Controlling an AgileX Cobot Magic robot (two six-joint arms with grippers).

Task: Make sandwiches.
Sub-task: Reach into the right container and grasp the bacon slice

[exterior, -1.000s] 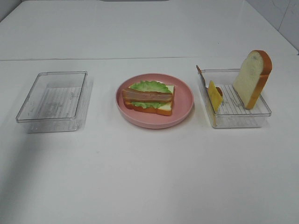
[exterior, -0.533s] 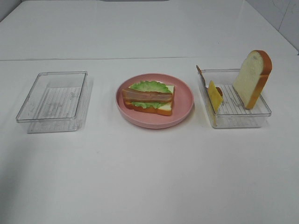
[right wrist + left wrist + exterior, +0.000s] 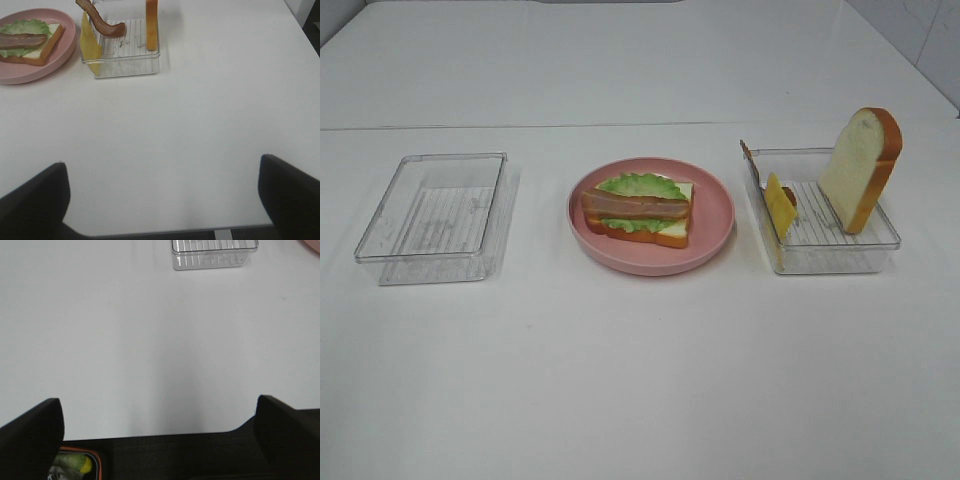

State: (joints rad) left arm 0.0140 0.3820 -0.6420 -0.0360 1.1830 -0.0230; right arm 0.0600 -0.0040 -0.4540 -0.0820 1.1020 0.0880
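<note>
Two spread wide — left end effector [image 3: 159, 409], right end effector [image 3: 162, 166], sandwich [image 3: 638, 211] on plate [image 3: 716, 208], well apart from both.

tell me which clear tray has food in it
The tray right of the pink plate: it holds upright bread, cheese and bacon; the left tray holds none.

The left hand [image 3: 157, 405] stands wide open. Its two dark fingers [image 3: 32, 432] are spread far apart, one at each side of its wrist view, and nothing is held between them. The right hand [image 3: 162, 165] is the same, with both black fingers [image 3: 35, 200] splayed wide and empty. Both hands hang above the desk [image 3: 200, 125], set back near its front edge and angled down and forward across it. Only the fingertips show; the arms and wrists behind them cannot be seen.
</note>
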